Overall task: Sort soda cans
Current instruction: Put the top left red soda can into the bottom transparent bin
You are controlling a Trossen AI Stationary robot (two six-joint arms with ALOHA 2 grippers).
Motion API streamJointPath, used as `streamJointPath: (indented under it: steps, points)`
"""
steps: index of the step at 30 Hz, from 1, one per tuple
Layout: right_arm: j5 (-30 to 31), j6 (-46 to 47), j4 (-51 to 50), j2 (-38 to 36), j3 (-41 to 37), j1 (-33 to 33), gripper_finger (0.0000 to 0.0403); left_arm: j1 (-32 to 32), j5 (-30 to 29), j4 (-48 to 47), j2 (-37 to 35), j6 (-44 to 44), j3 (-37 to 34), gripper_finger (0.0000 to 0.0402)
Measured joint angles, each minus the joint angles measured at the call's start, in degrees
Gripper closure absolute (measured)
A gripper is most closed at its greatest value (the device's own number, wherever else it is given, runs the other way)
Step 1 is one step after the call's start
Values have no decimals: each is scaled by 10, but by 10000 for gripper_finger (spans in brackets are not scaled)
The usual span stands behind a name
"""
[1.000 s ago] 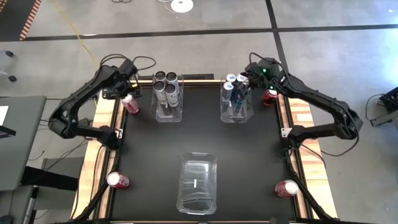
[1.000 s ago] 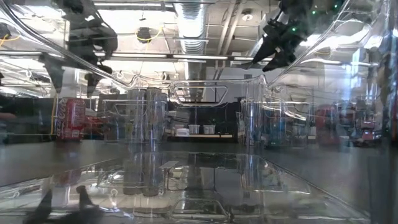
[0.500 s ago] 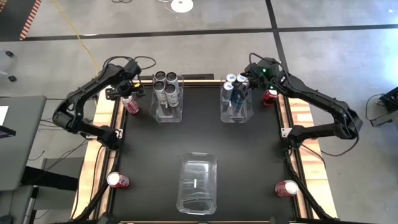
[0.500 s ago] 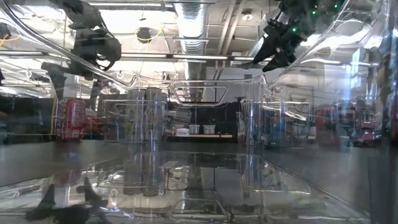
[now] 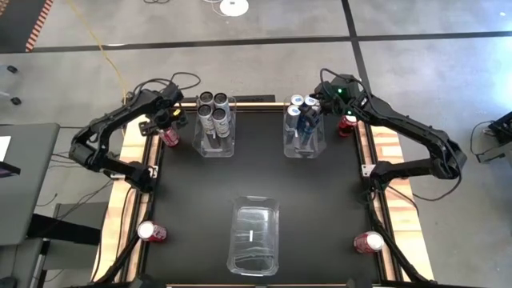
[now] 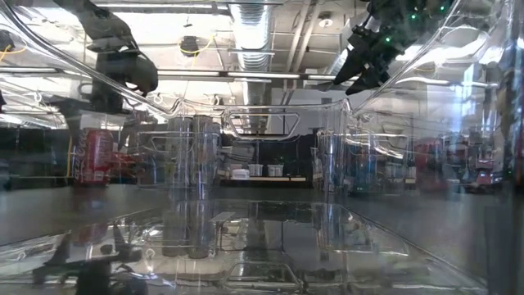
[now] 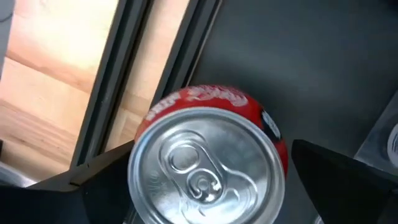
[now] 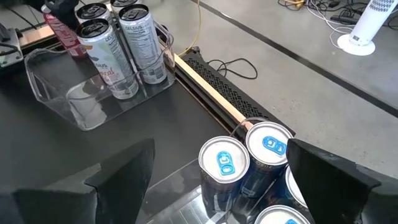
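My left gripper (image 5: pixel 166 122) is open at the table's far left, straight above an upright red soda can (image 7: pixel 208 155). Its two fingers stand on either side of the can's silver top (image 7: pixel 202 171). That can (image 6: pixel 92 156) stands on its base on the black mat. My right gripper (image 8: pixel 221 143) is open and hovers over the blue-and-silver cans (image 8: pixel 225 160) in the far right bin (image 5: pixel 303 128). Several silver-and-white cans (image 5: pixel 214 110) stand in the far left bin. Other red cans stand at the near left (image 5: pixel 150 232), near right (image 5: pixel 368 242) and far right (image 5: pixel 348 122).
An empty clear bin (image 5: pixel 254 238) sits at the near middle of the black mat. Wooden rails (image 5: pixel 136 168) run along both side edges. The middle of the mat between the bins is open. Cables and a white fan base lie on the floor beyond the far edge.
My left gripper has moved down and slightly toward the near edge, coming over the far-left red can, so that it now partly covers the can in the high view. My right arm has kept still.
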Motion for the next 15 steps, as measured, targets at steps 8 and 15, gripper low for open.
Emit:
streamJointPath:
  steps: [8, 15]
  points:
    - [0, -4, -10, 0, 0, 0, 22, 0, -8, 15, 0, -2, 0, 88]
    - [0, -2, -31, 0, 0, 0, 28, 0, -7, 12, -3, 31, 4, 100]
